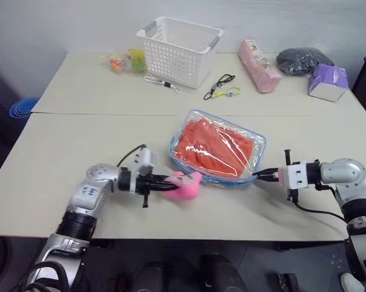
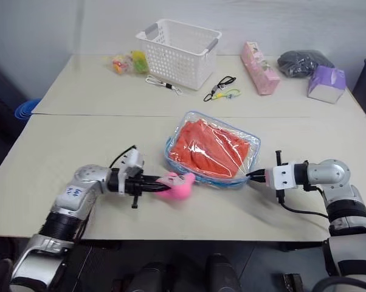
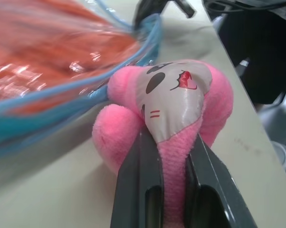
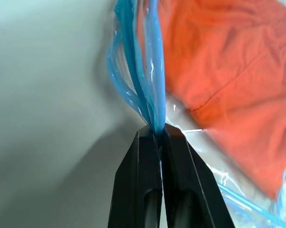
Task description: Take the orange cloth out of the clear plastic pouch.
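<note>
Worktop (image 1: 79,182), pale beige, carries the pouch (image 1: 259,141) near its front middle, a see-through flat bag with rounded corners and light blue edging. Inside it lies the orange cloth (image 1: 210,149), bright, plain and wrinkled, folded into ridges that fill most of the bag; glare on the plastic breaks up its surface. A fluffy pink pom-pom (image 1: 186,185), with a small printed face on a smooth patch, sits at the pouch's near left corner, touching the blue edge.

How the pom-pom joins the pouch is hidden behind the fluff, and whether the zipper is open or closed I cannot tell. In the left wrist view the cloth and the blue edging are blurred.

Farther back stand a white basket (image 1: 180,48), a pink box (image 1: 259,66), a purple box (image 1: 328,82), a dark bundle (image 1: 303,59) and a few cords and small toys too small to name.

Both forearms lie low over the worktop, reaching inward toward the pouch from either side. The left pincer (image 1: 171,180) is clamped on the pom-pom, whose fluff bulges between and around the two black fingers (image 3: 138,190). The right pincer (image 1: 257,174) points at the pouch's near right corner, its fingers (image 4: 138,180) pressed together on the gathered blue edging.
</note>
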You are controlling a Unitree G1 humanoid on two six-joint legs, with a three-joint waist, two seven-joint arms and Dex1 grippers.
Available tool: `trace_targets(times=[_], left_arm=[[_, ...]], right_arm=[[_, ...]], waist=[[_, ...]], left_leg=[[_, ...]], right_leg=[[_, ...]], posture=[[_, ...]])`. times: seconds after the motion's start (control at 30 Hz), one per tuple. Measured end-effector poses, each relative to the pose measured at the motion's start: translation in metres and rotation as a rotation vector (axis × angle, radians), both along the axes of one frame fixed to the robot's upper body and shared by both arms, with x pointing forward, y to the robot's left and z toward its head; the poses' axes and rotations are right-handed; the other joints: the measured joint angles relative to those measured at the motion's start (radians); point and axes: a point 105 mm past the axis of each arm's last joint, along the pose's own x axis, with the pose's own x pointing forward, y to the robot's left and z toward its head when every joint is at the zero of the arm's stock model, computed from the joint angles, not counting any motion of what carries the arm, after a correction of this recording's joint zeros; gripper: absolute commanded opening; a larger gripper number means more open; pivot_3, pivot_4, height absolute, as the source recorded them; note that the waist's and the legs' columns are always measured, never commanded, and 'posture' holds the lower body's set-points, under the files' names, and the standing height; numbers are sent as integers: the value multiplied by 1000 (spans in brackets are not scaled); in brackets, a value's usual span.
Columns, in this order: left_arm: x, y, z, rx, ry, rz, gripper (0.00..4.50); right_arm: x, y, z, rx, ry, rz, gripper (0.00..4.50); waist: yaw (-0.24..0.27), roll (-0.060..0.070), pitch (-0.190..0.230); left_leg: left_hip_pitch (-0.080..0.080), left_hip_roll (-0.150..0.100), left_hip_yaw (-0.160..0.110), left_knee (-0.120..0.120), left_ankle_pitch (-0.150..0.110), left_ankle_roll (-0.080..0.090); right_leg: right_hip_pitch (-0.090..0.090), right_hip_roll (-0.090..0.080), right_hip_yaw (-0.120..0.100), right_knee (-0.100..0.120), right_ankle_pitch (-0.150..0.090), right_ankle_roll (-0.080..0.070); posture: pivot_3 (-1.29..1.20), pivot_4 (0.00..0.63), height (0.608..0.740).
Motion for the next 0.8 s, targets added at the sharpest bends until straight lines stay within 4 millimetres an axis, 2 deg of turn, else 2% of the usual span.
trace_targets(times=[0.17, 0.3, 0.37, 0.5, 0.53, 0.63, 0.7, 0.8], left_arm=[[21, 61, 2, -20, 17, 241, 80], [40, 96, 9, -68, -1, 427, 80], [48, 107, 13, -90, -18, 495, 80], [51, 113, 16, -104, -37, 527, 80], [50, 113, 17, -109, -34, 520, 430], [45, 118, 18, -97, -18, 508, 1308], [41, 125, 21, -63, -36, 514, 2052], [36, 129, 36, -32, -130, 503, 3020]], right_arm=[[-11, -3, -6, 24, 29, 19, 0], [-16, -4, -6, 28, 33, 35, 0], [-17, -3, -5, 36, 34, 44, 0], [-17, -3, -2, 54, 40, 45, 0], [-15, -4, -2, 85, 92, 20, 0], [-14, -3, 3, 164, 177, -25, 715], [-17, -1, 3, 211, 218, -37, 1449], [-24, 6, 9, 294, 239, -33, 2501]], waist=[[1, 0, 0], [0, 0, 0], [0, 0, 0], [0, 0, 0], [0, 0, 0], [-2, 0, 0], [-1, 0, 0], [1, 0, 0]], left_leg=[[0, 0, -1, 0, 0, 0], [-1, 0, -2, 0, 0, 0], [-1, 0, -2, 0, 0, 0], [-1, 0, -2, 0, 0, 0], [-1, 0, -2, 0, 0, 0], [-1, 0, -2, -1, 0, -1], [-2, 1, -3, -1, 0, -1], [-2, 0, -3, -1, 0, -1]], right_leg=[[0, -1, -2, 0, 0, 0], [0, -1, -3, 0, 0, 0], [0, -1, -3, 0, 0, 0], [0, -1, -3, 1, 0, 0], [0, -1, -3, 1, 0, 0], [-2, -1, -3, 2, 0, 0], [-2, -1, -3, 2, 0, 0], [-2, -1, -3, 1, 0, 0]], posture=[[0, 150, 740], [0, 150, 740], [0, 150, 740], [0, 150, 740], [0, 150, 740], [0, 150, 740], [0, 150, 740], [0, 150, 740]])
